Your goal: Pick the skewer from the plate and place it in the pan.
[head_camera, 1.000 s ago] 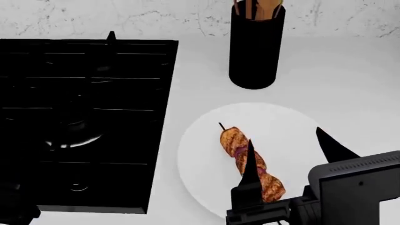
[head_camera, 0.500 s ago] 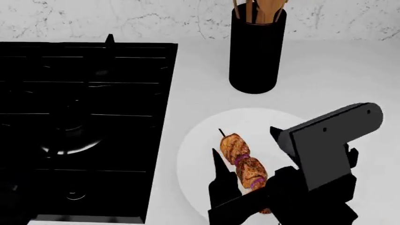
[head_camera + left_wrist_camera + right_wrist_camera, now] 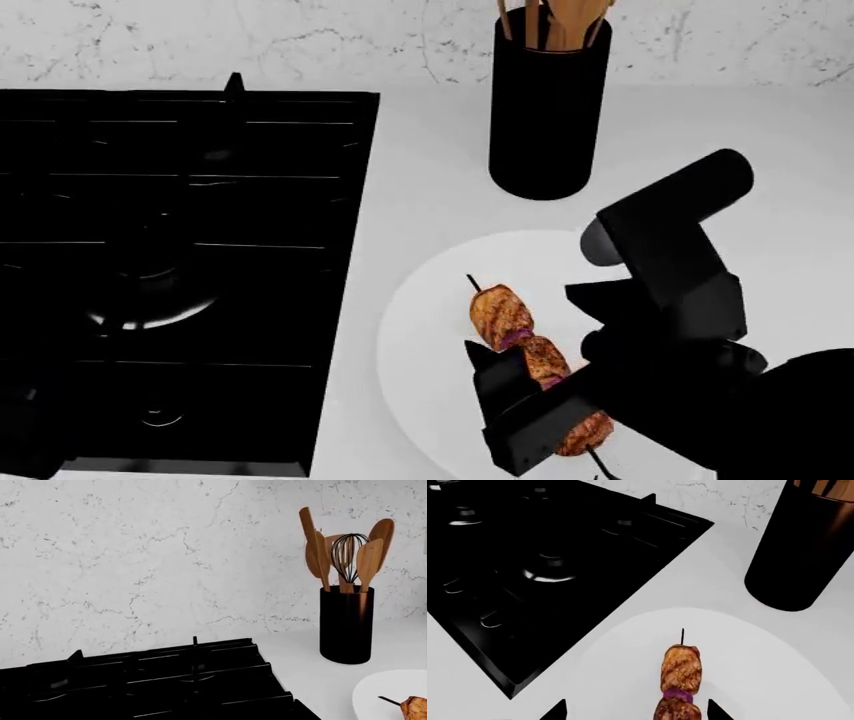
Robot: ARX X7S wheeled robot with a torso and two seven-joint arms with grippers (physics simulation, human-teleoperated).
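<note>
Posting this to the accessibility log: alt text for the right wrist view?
A skewer of browned meat lies on a white plate, between the right pincer's open fingertips. A black stovetop and black utensil holder sit beyond.

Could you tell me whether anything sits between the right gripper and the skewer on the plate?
Nothing visible does. The right gripper hangs directly over the skewer on the plate, one fingertip showing on each side of the meat in the right wrist view. The utensil holder stands apart, beyond the plate.
</note>
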